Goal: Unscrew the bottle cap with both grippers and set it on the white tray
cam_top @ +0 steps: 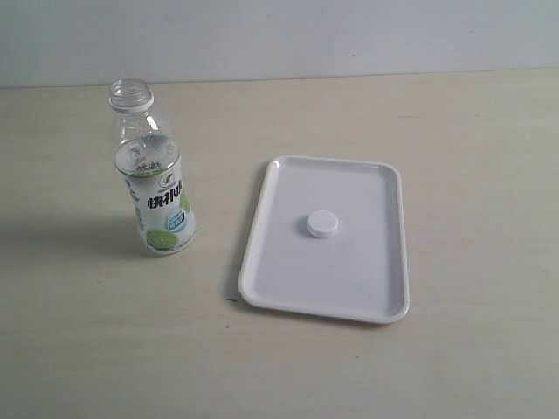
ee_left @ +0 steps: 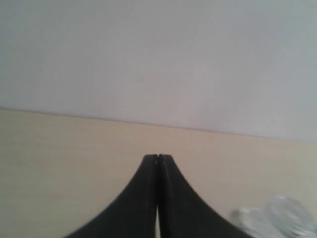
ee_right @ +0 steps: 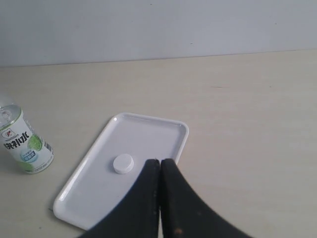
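Nearest first, from the wrist views, since neither arm shows in the exterior view. Left tool [ee_left: 158, 157]: jaws pressed tip to tip, clenched on nothing. Right tool [ee_right: 159, 161]: same, clamped together and empty, looking toward the tray from off to one side; height above it can't be told.

White tray [cam_top: 288, 292] lies flat on the surface [cam_top: 454, 367], with bare surface in front of its near rim. Bottle cap [cam_top: 321, 225] sits on the tray floor, roughly mid-tray, lying flat, well apart from the raised rim on every side. It is seen the same way from the right wrist [ee_right: 123, 163].

Bottle [cam_top: 153, 183] stands upright left of the tray, apart from it, with a strip of bare surface between them. Its neck is open, threads bare, no cap on. A blurred clear shape at the corner of the left wrist view is probably its top; too soft to be sure.

Judgement: cap off and placed, so the task looks finished. Nothing is left that the pictures show, except keeping the arms parked clear.

Room: wide open surface right of the tray and along the front. The tighter spot is the gap between bottle and tray. The bottle is the only tall thing and could tip if an arm swept through low. At the far side the surface ends at a plain wall [cam_top: 349, 35], well behind the bottle.
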Robot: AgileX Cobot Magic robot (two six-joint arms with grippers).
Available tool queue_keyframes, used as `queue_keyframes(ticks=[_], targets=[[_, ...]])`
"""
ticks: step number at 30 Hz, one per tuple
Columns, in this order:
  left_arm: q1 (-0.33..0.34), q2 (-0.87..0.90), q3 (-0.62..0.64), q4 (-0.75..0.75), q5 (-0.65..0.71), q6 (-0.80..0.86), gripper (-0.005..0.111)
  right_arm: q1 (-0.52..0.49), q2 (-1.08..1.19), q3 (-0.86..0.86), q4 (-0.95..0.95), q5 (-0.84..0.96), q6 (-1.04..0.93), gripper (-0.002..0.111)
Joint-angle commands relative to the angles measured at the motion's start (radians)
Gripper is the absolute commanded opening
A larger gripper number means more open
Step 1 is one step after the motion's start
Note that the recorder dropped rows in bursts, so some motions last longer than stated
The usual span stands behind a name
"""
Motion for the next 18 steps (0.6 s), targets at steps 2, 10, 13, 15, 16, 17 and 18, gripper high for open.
queue_keyframes(ticks=[2,10,13,15,16,17,18], targets=[[-0.085,-0.235,0.013,-0.019,0.518,0.092,0.0,-0.001,-0.003,0.004,-0.009,-0.006,0.003,0.0],[-0.21,-0.609,0.262,0.059,0.541,0.092,0.0,-0.001,-0.003,0.004,-0.004,-0.006,0.003,0.0],[-0.223,-0.765,0.351,0.059,0.505,0.092,0.0,-0.001,-0.003,0.004,-0.004,-0.006,0.003,0.0],[-0.227,-0.869,0.406,0.059,0.49,0.092,0.0,-0.001,-0.003,0.004,-0.004,-0.006,0.003,0.0],[-0.23,-0.91,0.426,0.059,0.49,0.092,0.0,-0.001,-0.003,0.004,-0.004,-0.006,0.003,0.0],[-0.23,-0.952,0.446,0.059,0.49,0.092,0.0,-0.001,-0.003,0.004,-0.004,-0.006,0.003,0.0],[-0.23,-1.012,0.479,0.059,0.49,0.092,0.0,-0.001,-0.003,0.004,-0.004,-0.006,0.003,0.0]])
